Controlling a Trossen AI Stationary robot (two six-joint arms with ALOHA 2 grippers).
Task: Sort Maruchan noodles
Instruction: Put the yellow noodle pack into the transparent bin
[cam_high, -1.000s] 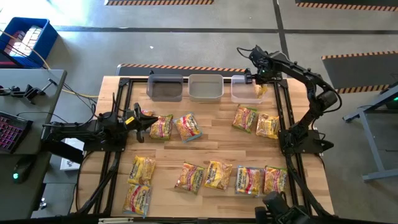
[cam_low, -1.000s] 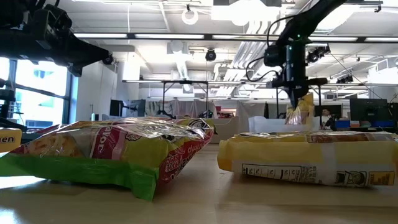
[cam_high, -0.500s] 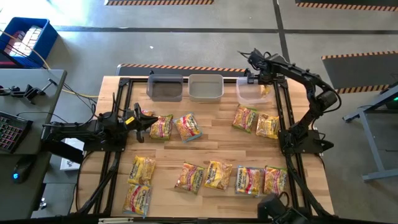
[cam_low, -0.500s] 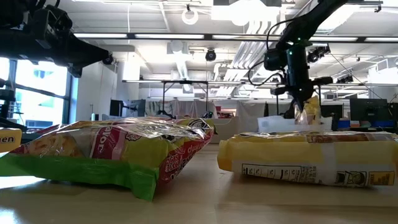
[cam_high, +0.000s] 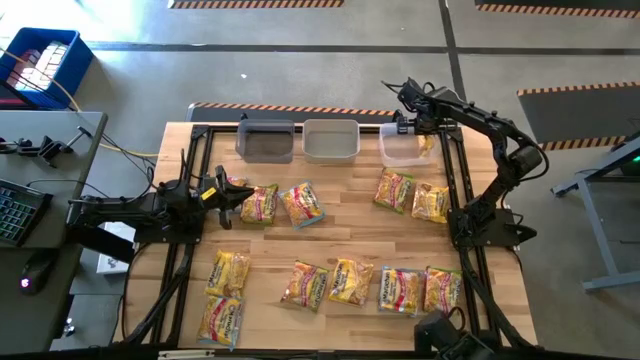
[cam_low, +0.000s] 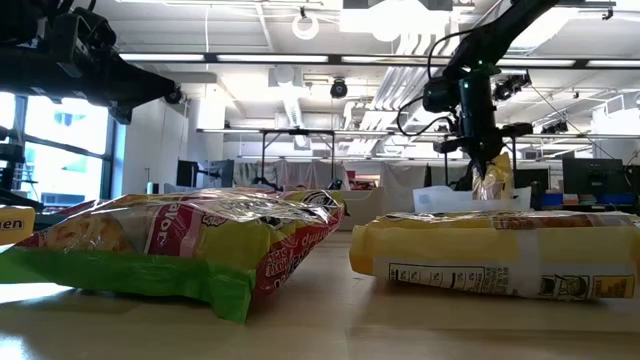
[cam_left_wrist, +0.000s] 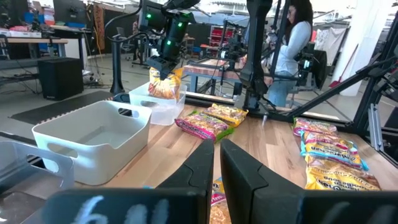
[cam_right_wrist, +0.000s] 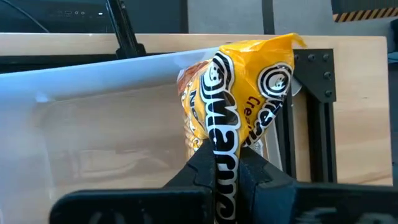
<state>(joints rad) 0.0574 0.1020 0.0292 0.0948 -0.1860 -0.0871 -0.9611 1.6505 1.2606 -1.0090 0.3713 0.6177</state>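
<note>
Yellow crinkly noodle packet (cam_right_wrist: 239, 99) hangs from the right gripper (cam_right_wrist: 227, 163), clenched on its edge, above the clear bin (cam_high: 402, 148) at the table's (cam_high: 350, 232) far right corner. Judged best practice: lower it inside the bin walls before letting go, so it does not catch the rim. Obstacles nearby: the black frame rail (cam_right_wrist: 309, 106) just beside the bin. Remaining packets (cam_high: 345, 282) lie spread on the table. Left gripper (cam_left_wrist: 217, 163), closed and empty, waits near the left edge.
</note>
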